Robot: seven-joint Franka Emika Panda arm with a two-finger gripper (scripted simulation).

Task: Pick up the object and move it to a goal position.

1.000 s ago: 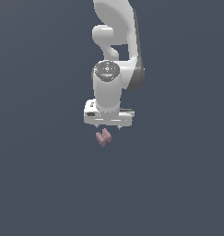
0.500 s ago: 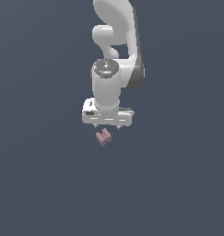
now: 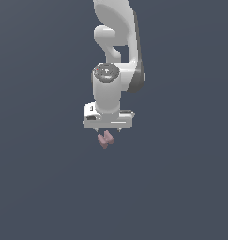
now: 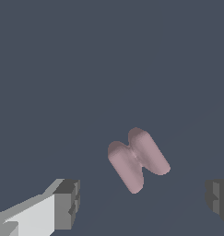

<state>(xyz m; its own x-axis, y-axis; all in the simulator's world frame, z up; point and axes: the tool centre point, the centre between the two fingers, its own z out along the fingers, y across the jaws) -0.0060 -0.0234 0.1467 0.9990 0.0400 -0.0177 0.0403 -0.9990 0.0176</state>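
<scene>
Above the plain grey floor we hold the gripper (image 3: 108, 129) spread wide and empty, the pink object (image 4: 138, 159) lying on the floor between its two fingers (image 4: 67, 204), touching neither. We judge it light, stiff and smooth, best pinched across its narrow waist.

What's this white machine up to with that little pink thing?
A white robot arm hangs over a small dusty-pink piece, shaped like two stubby blocks joined side by side. Its hand is open, with the fingers wide apart on either side of the piece and not touching it. Nothing has been picked up yet.
</scene>
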